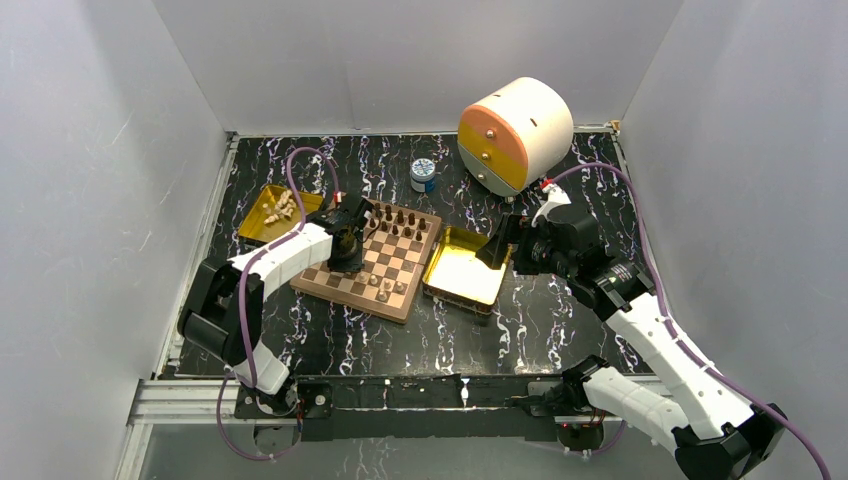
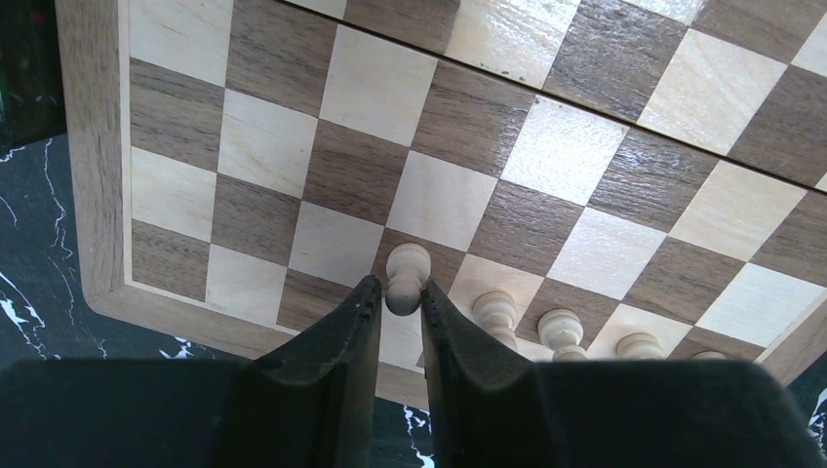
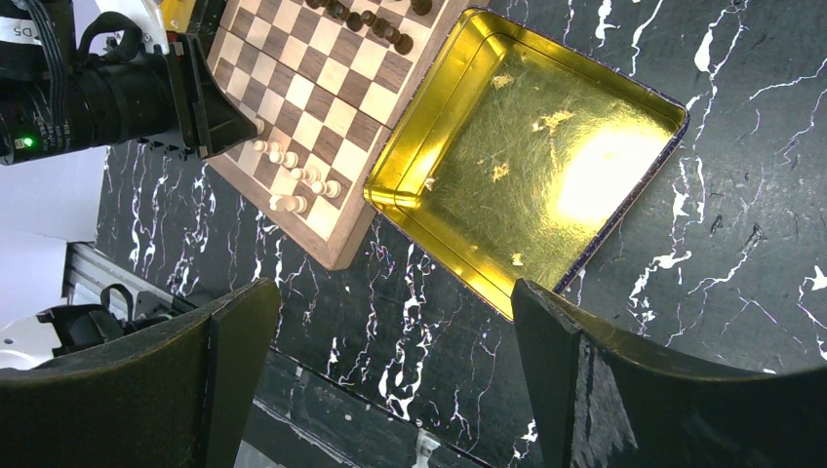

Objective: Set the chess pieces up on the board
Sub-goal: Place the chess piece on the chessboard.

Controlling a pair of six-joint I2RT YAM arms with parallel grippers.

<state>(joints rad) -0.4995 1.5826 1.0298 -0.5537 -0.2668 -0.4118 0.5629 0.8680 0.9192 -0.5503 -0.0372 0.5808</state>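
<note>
Chess pieces: one pale pawn (image 2: pixel 408 265) sat upright right between the left gripper (image 2: pixel 400 294) fingertips (image 2: pixel 363 304), jaws narrow, tips looked to touch it on both sides, but I couldn't tell if it was actually clamped. Pawn stood over the squares near one edge of the board (image 2: pixel 293 146), with a short row of other pale pieces (image 2: pixel 499 314) just beside it along that edge. Dark pieces (image 1: pixel 400 220) were lined up on the far rows. More pale pieces (image 1: pixel 283 207) lay loose in the left gold tray (image 1: pixel 258 232), just off the board's far left corner. Right gripper (image 3: pixel 395 292) had its jaws spread wide, holding nothing, hovering above the black marbled table (image 3: pixel 390 331) at the near rim of the right gold tray (image 3: pixel 673 127), which sat just beside the board's right edge. Behind it all stood a small blue-lidded jar (image 1: pixel 424 175) and a round white and orange drawer unit (image 1: pixel 515 135).
</note>
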